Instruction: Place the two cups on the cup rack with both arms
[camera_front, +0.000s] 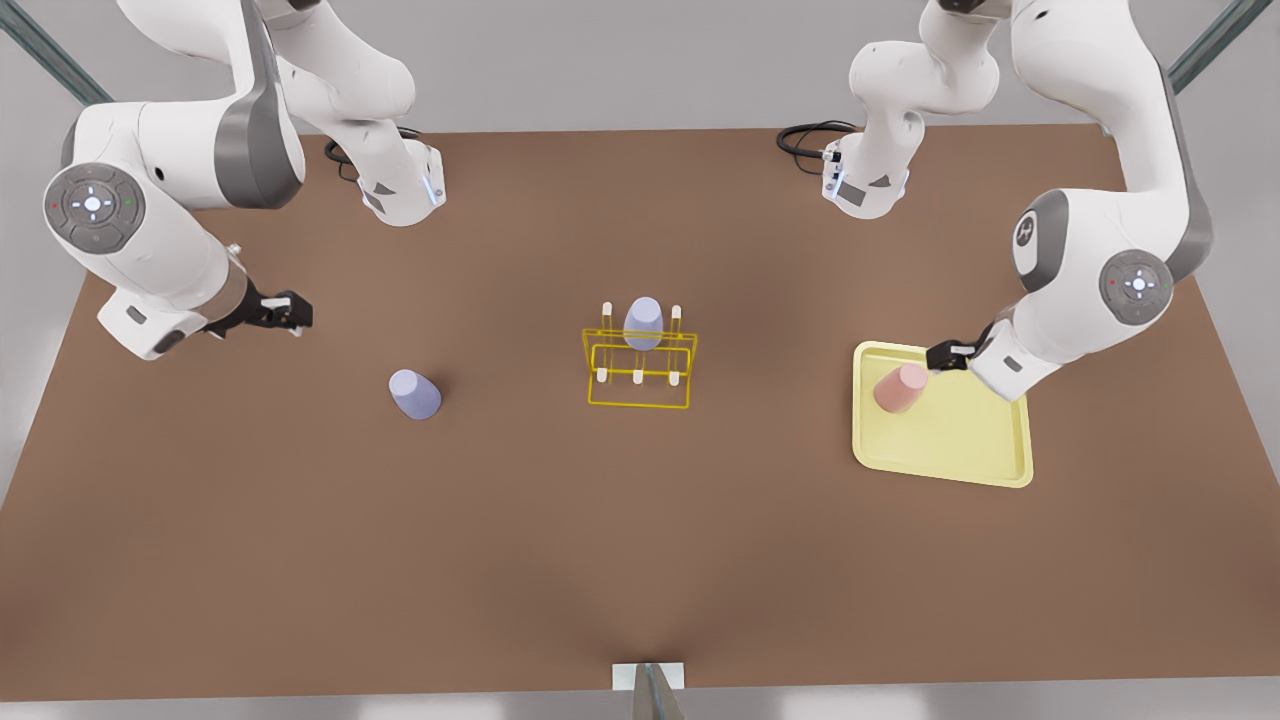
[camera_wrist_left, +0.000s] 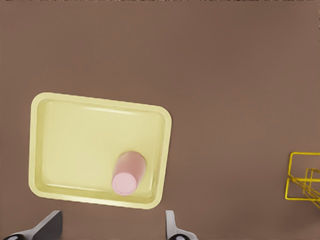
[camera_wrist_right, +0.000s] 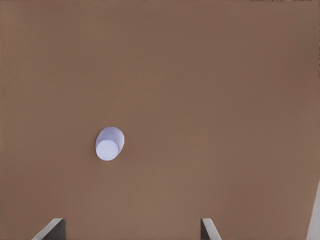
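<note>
A salmon pink cup (camera_front: 900, 388) (camera_wrist_left: 128, 173) stands narrow end up on a pale-yellow tray, near its corner towards the rack. My left gripper (camera_front: 945, 355) (camera_wrist_left: 112, 222) hovers just beside and above it, open, holding nothing. A lavender cup (camera_front: 414, 394) (camera_wrist_right: 109, 143) stands narrow end up on the bare table at the front view's left. My right gripper (camera_front: 290, 312) (camera_wrist_right: 132, 225) hangs open some way behind and to the left of that cup. At the table's centre is the yellow wire cup rack (camera_front: 640, 405) (camera_wrist_left: 305, 154), with a second lavender cup (camera_front: 643, 323) on its back middle peg.
The flat tray (camera_front: 960, 440) (camera_wrist_left: 75, 140) lies at the front view's right. Both arm bases (camera_front: 400, 190) (camera_front: 865, 185) with black cables stand at the table's far edge. Bare brown tabletop (camera_front: 640, 560) stretches in front of the rack.
</note>
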